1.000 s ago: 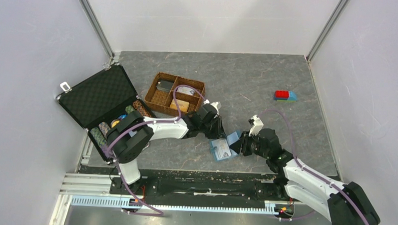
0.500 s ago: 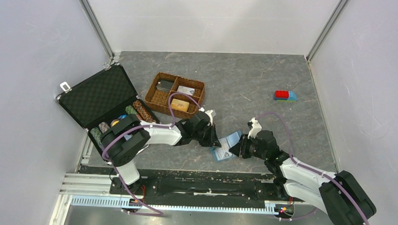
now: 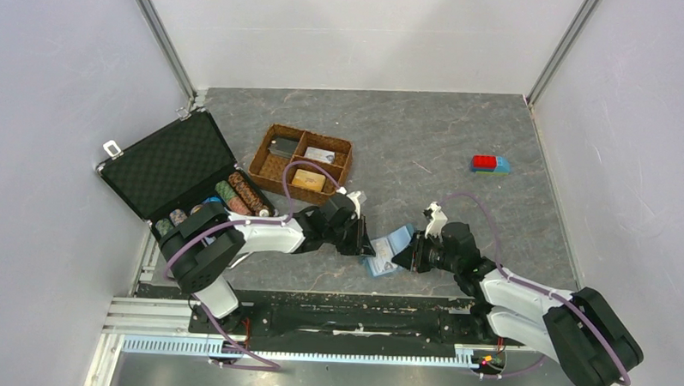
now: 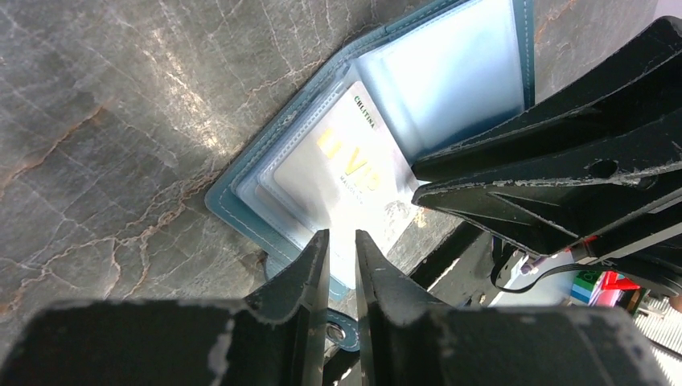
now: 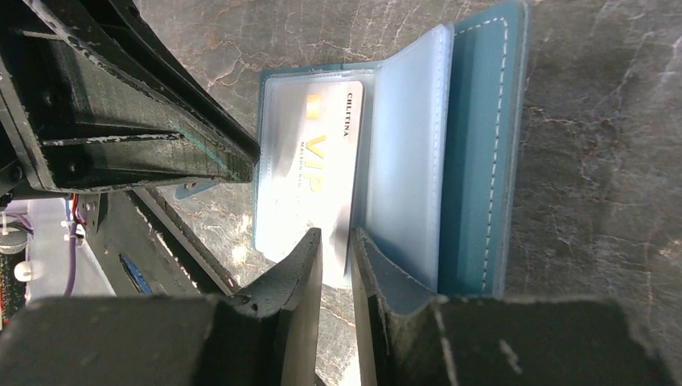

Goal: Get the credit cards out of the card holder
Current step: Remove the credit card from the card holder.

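The card holder (image 3: 389, 249) lies open on the table between my two grippers, teal cover down and pale-blue sleeves up; it shows in the left wrist view (image 4: 450, 72) and the right wrist view (image 5: 474, 161). A white credit card with gold "VIP" lettering (image 4: 346, 165) (image 5: 314, 153) sits in a clear sleeve, its near end sticking out a little. My left gripper (image 3: 367, 243) (image 4: 338, 235) is shut, tips at the holder's edge. My right gripper (image 3: 402, 257) (image 5: 338, 233) is closed to a narrow gap around the card's near edge. No orange card shows.
A brown wicker tray (image 3: 303, 133) with small items stands behind the left arm. An open black foam-lined case (image 3: 163, 165) holding poker chips (image 3: 235, 192) is at the far left. A red and blue block (image 3: 489, 164) lies at the back right.
The left gripper has moved toward the front of the table, and the right gripper has barely moved. The holder has shifted slightly, with its right leaf more raised.
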You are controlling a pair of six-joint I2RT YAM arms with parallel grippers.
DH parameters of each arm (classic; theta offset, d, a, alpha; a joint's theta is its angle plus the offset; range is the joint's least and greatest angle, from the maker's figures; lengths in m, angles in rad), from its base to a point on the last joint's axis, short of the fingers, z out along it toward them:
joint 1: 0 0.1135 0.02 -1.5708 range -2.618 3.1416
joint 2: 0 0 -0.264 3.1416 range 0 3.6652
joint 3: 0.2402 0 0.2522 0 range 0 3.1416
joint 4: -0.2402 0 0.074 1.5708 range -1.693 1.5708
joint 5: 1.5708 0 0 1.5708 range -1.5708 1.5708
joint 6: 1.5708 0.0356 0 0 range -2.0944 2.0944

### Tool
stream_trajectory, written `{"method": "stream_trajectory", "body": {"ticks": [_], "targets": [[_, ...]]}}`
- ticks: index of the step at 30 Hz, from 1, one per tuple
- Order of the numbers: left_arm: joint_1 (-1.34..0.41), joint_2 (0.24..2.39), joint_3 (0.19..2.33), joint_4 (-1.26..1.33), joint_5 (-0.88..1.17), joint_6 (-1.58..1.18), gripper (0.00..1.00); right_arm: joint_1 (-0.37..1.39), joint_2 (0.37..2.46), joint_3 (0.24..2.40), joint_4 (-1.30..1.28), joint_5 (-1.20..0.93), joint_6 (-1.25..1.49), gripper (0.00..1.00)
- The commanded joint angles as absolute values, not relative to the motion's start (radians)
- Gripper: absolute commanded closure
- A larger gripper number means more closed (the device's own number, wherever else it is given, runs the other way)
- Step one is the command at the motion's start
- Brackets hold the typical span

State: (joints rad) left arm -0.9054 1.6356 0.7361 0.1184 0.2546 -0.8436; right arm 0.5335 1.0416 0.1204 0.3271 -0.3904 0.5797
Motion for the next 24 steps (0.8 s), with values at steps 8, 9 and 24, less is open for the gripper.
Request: {"method": "stream_trajectory", "body": {"ticks": [8, 9, 24], "targets": [[-0.916, 1.634, 0.697, 0.147, 0.244, -0.839, 0.81, 0.52, 1.088, 0.14, 0.389, -0.464, 0.573, 0.79], [-0.917, 1.629, 0.692, 0.147, 0.241, -0.839, 0.81, 0.52, 1.091, 0.14, 0.395, -0.464, 0.575, 0.79], [-0.922, 1.623, 0.665, 0.16, 0.243, -0.845, 0.84, 0.499, 1.139, 0.1, 0.482, -0.517, 0.621, 0.75]]}}
